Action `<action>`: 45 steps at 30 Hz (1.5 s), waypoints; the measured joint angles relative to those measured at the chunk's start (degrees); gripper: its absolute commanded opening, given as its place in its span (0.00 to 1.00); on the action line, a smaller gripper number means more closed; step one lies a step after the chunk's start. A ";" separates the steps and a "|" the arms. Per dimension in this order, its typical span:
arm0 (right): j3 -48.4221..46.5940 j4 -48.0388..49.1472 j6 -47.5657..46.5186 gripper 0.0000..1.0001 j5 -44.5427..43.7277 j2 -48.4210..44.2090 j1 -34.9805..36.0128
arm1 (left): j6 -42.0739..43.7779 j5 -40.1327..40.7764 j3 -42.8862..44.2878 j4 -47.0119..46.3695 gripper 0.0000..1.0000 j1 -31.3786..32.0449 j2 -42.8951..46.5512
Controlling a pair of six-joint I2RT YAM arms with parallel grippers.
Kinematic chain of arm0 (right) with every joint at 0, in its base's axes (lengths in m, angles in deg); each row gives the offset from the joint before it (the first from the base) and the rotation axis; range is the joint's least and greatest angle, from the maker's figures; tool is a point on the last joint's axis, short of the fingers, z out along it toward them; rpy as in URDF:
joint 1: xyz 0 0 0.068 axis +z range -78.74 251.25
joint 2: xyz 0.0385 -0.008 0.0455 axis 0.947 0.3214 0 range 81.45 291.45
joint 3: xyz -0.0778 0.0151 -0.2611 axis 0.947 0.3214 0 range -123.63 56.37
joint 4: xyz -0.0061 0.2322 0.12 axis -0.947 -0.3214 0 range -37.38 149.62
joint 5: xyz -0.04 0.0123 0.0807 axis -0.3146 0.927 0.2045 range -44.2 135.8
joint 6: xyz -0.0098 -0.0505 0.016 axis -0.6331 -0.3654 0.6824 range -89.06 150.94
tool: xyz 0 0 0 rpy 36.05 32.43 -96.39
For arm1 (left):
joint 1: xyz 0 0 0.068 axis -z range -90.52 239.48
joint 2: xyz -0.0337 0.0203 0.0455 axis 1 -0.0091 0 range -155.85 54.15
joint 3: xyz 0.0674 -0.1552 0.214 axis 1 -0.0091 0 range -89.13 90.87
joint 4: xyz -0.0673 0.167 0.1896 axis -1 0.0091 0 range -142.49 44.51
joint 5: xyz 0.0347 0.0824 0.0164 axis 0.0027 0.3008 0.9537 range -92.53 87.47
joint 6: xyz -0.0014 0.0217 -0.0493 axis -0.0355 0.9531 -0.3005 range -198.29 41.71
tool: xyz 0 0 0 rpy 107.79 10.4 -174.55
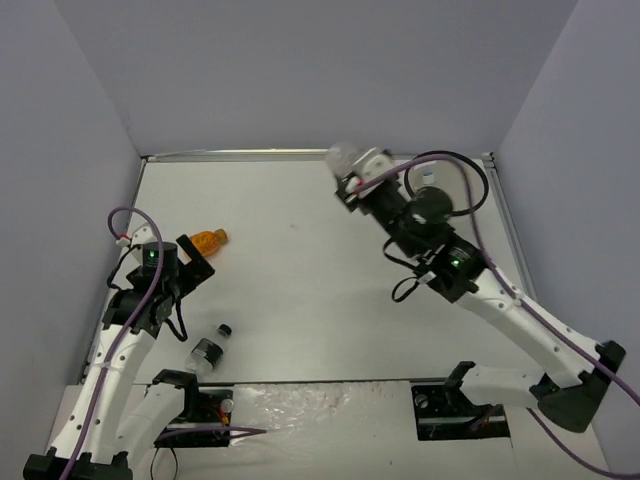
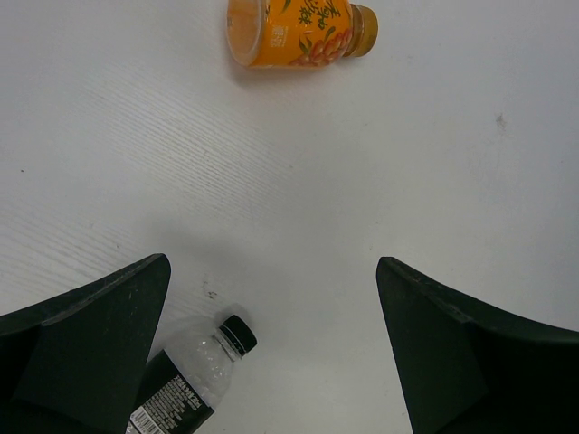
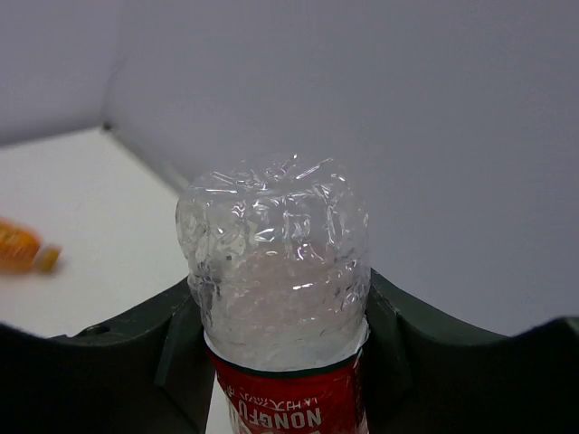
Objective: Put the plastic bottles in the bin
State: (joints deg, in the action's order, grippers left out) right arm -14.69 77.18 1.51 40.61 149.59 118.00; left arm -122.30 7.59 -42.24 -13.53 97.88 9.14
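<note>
We count the task as under way, but we cannot make out for certain where the bin is or whether it holds a bottle, so we cannot say how far the carry will be. The right gripper (image 3: 282, 312) is clenched on the red-labelled bottle (image 3: 271, 244), its fingers pressed against both sides just above the label. The crumpled clear base sticks out past the fingertips toward the back wall (image 3: 434, 136). From the wrist view this bottle seems to be off the table (image 1: 300, 290), out near the far edge, though we cannot be sure of that. We judge that this is the bottle being dealt with now: it is grasped but not yet delivered. The left gripper (image 2: 271, 298) is released, with its jaws spread wide and nothing between them, and it hangs over the table. The orange bottle (image 2: 298, 32) lies on its side straight ahead of that gripper, well beyond the fingertips. The black-capped bottle (image 2: 194, 375) lies close by one finger, partly hidden under it, with its cap pointing into the gap between the jaws. Neither is touched. So the held bottle needs carrying and dropping, and these two need picking up. We see these three bottles and cannot tell whether any others are already in the bin.
</note>
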 measured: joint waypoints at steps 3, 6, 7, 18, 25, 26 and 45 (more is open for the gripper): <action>-0.74 5.39 4.88 0.24 -6.61 -5.06 -8.24 | -0.23 0.28 0.00 0.00 0.97 0.00 -0.19; -1.69 9.31 10.13 0.24 -10.76 -5.78 -17.47 | -0.58 0.72 0.00 0.02 0.97 0.00 -0.63; -1.68 10.27 11.92 0.25 -10.76 -5.26 -20.39 | -0.71 0.91 0.00 0.02 0.97 0.00 -0.81; 0.85 18.52 26.62 0.39 -1.39 9.87 -43.37 | -2.72 3.29 0.00 -0.05 0.97 0.00 -3.16; 11.92 23.78 29.61 1.00 4.13 12.01 -48.54 | -4.87 5.47 0.08 -0.19 0.97 0.00 -6.44; 12.79 23.74 29.83 1.00 4.58 12.05 -48.95 | -5.32 5.77 0.16 -0.18 0.97 0.00 -7.40; 22.17 19.98 36.68 1.00 22.21 -18.06 -45.79 | -10.40 10.21 7.30 -4.44 0.97 -5.32 -24.82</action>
State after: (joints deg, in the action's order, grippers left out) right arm 7.49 97.16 38.18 62.82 131.53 72.21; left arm -132.71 17.79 -34.93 -17.96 92.56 -15.68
